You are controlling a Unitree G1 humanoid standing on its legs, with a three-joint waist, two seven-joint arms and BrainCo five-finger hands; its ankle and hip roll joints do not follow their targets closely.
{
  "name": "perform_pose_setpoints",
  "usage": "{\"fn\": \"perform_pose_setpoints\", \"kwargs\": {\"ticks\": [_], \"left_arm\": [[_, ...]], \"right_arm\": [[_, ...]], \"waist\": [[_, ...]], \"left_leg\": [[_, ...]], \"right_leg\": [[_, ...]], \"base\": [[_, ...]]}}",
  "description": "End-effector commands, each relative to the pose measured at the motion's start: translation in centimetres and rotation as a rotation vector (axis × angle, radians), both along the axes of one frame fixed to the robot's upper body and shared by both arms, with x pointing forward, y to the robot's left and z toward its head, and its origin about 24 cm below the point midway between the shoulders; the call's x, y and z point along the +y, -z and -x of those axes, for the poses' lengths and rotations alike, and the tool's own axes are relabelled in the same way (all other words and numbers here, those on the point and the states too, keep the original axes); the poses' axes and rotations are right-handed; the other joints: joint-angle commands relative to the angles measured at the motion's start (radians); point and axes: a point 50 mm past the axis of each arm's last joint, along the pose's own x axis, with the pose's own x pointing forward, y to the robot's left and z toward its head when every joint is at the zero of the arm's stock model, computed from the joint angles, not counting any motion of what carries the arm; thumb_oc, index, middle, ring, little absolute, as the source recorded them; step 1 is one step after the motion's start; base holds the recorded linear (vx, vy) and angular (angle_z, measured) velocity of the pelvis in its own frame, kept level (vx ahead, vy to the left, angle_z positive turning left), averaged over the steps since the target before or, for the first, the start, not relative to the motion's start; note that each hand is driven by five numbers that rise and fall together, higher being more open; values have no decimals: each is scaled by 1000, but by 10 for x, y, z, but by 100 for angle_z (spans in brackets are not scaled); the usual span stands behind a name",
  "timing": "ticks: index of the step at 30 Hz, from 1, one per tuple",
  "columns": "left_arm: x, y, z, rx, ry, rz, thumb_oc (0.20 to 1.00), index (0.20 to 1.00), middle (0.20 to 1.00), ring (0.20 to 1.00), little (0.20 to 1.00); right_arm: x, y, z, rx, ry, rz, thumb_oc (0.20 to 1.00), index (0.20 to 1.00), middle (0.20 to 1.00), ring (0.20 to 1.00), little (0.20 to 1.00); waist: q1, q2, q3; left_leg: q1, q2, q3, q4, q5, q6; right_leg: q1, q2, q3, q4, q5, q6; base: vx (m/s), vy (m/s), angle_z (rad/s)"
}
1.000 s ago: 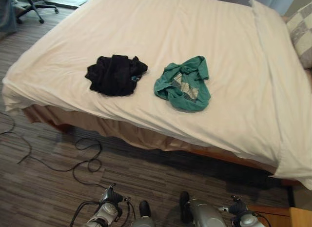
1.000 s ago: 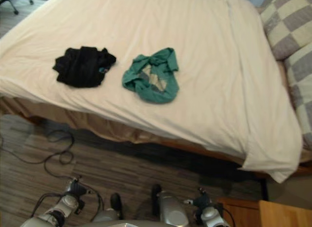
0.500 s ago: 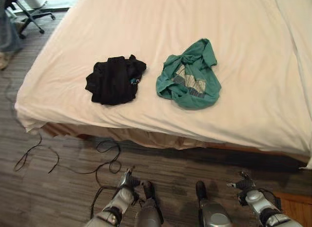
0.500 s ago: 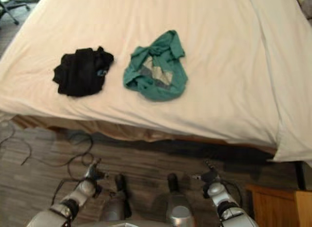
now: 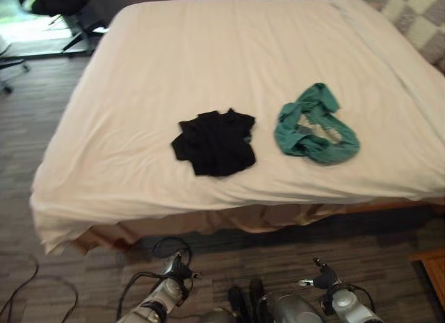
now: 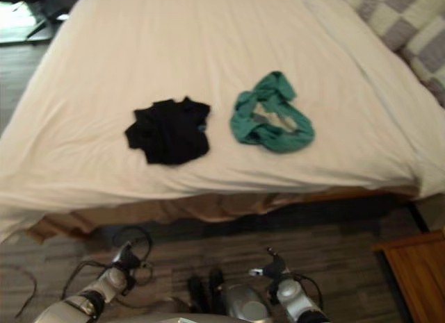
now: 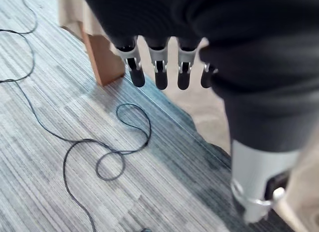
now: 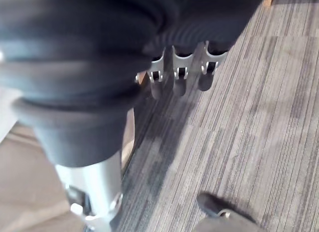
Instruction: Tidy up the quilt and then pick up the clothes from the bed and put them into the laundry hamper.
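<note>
A cream quilt [image 5: 208, 66] lies spread flat over the bed. On it rest a crumpled black garment [image 5: 214, 142] near the middle and a bunched teal garment [image 5: 316, 125] to its right. My left hand [image 5: 175, 271] hangs low over the floor in front of the bed, fingers [image 7: 157, 67] relaxed and holding nothing. My right hand [image 5: 321, 278] hangs the same way at the lower right, its fingers [image 8: 179, 75] loose and empty. Both hands are well short of the bed's near edge.
Checked pillows [image 6: 396, 21] lie at the bed's far right. A wooden piece of furniture [image 6: 417, 267] stands at the lower right. A wooden bed leg [image 7: 102, 55] shows beside my left hand. An office chair [image 5: 62, 7] stands at the far left on the striped carpet.
The whole picture has shifted, so the camera moved: the clothes now sit further right and the bed's left corner shows. Both hands stay low and empty.
</note>
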Motion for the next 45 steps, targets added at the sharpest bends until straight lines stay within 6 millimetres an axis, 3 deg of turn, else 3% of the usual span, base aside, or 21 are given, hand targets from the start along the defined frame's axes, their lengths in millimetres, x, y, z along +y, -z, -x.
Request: {"fn": "perform_pose_setpoints", "kwargs": {"ticks": [1,3,4,7,10,13,21,25,26,31,34,36,37,38,39,40,42,43,44,45], "left_arm": [[-15,0,-6,-36,-5,44,1000,1000,1000,1000,1000],[-24,-5,-16,-76,-20,85,1000,1000,1000,1000,1000],[-28,-4,-17,-79,-22,94,1000,1000,1000,1000,1000],[-26,2,-6,-42,-32,84,1000,1000,1000,1000,1000],[-25,4,-2,-23,-31,85,1000,1000,1000,1000,1000],[-17,8,9,15,-31,64,1000,1000,1000,1000,1000],[9,10,26,41,-159,38,1000,1000,1000,1000,1000],[43,8,47,57,-317,-6,1000,1000,1000,1000,1000],[43,8,47,57,-317,-6,1000,1000,1000,1000,1000],[113,-14,78,-34,-654,-89,1000,1000,1000,1000,1000],[152,-43,78,-228,-827,-130,1000,1000,1000,1000,1000],[172,-79,52,-463,-807,-161,1000,1000,1000,1000,1000],[179,-111,30,-635,-738,-188,1000,1000,1000,1000,1000],[179,-111,30,-635,-739,-189,1000,1000,1000,1000,1000],[181,-150,5,-812,-620,-233,1000,1000,1000,1000,1000],[179,-176,-8,-916,-537,-263,1000,1000,1000,1000,1000],[174,-206,-27,-1024,-447,-293,1000,1000,1000,1000,1000],[164,-229,-43,-1106,-358,-303,1000,1000,1000,1000,1000],[155,-244,-55,-1161,-285,-295,1000,1000,1000,1000,1000],[142,-264,-71,-1229,-200,-280,1000,1000,1000,1000,1000]], "right_arm": [[-20,-9,-17,-43,56,39,1000,1000,1000,1000,1000],[-32,-12,-21,-43,88,69,1000,1000,1000,1000,1000],[-37,-11,-19,-27,104,87,1000,1000,1000,1000,1000],[-38,-9,-16,-5,110,83,1000,1000,1000,1000,1000],[-40,-4,-7,17,151,72,1000,1000,1000,1000,1000],[-43,0,4,42,200,55,1000,1000,1000,1000,1000],[-52,7,23,90,299,53,1000,1000,1000,1000,1000],[-73,6,38,89,414,63,1000,1000,1000,1000,1000],[-73,6,38,89,414,63,1000,1000,1000,1000,1000],[-123,-18,46,-74,669,88,1000,1000,1000,1000,1000],[-155,-52,36,-266,709,178,1000,1000,1000,1000,1000],[-173,-78,28,-380,668,280,1000,1000,1000,1000,1000],[-182,-100,19,-465,611,356,1000,1000,1000,1000,1000],[-181,-100,19,-464,611,357,1000,1000,1000,1000,1000],[-188,-127,5,-578,553,434,1000,1000,1000,1000,1000],[-191,-146,-5,-657,518,471,1000,1000,1000,1000,1000],[-190,-166,-14,-750,493,507,1000,1000,1000,1000,1000],[-188,-175,-19,-795,472,518,1000,1000,1000,1000,1000],[-187,-181,-21,-818,454,528,1000,1000,1000,1000,1000],[-186,-189,-25,-847,436,544,1000,1000,1000,1000,1000]], "waist": [[10,63,40],[21,53,55],[21,49,53],[12,78,17],[8,87,-9],[3,83,-43],[13,62,-44],[14,45,-39],[14,45,-39],[17,24,-29],[19,19,-17],[26,19,-9],[29,24,9],[31,23,7],[31,35,33],[20,51,48],[3,69,61],[2,75,60],[-5,78,57],[-11,78,56]], "left_leg": [[57,70,-64,-121,89,-108],[-43,58,-123,46,108,-145],[-62,74,-139,43,110,-157],[47,123,-89,-155,115,-132],[124,135,-75,-304,155,-124],[152,136,-57,-304,137,-130],[188,137,-43,-304,126,-136],[203,141,-38,-304,120,-139],[203,141,-38,-304,120,-139],[202,146,-27,-304,119,-144],[205,143,-27,-304,112,-141],[202,142,-18,-304,110,-136],[201,146,-17,-304,107,-130],[197,146,-15,-304,111,-130],[195,158,-11,-304,106,-119],[195,172,-5,-304,109,-115],[194,191,-19,-304,112,-124],[186,198,-30,-304,118,-130],[180,204,-42,-304,113,-136],[166,214,-63,-304,119,-147]], "right_leg": [[134,-56,-15,-171,-40,179],[158,-73,-14,-211,-33,166],[168,-88,-27,-225,-37,172],[173,-83,-35,-219,-41,190],[171,-76,-44,-217,-35,191],[180,-81,-44,-228,-22,199],[207,-96,-42,-228,-12,212],[216,-98,-40,-228,-11,220],[216,-98,-40,-228,-11,220],[209,-99,-39,-228,-3,234],[200,-98,-30,-226,0,244],[177,-94,-21,-198,5,249],[139,-91,-23,-133,-4,257],[131,-91,-21,-128,-3,255],[54,-85,-39,14,-18,292],[-3,-79,-36,111,-22,333],[-64,-69,0,212,-26,342],[-56,-85,29,177,-36,342],[-33,-126,56,121,-61,330],[-9,-179,81,47,-40,313]], "base": [[-26,9,53],[-55,16,12],[-28,68,-11],[108,169,15],[98,91,-6],[106,54,11],[49,6,-6],[19,0,0],[0,0,0],[15,3,-12],[10,20,-14],[-34,23,-19],[-71,15,-23],[-125,29,-18],[-112,22,-21],[-108,13,-27],[3,-93,-24],[92,-192,-4],[100,-280,15],[140,-362,35]]}}
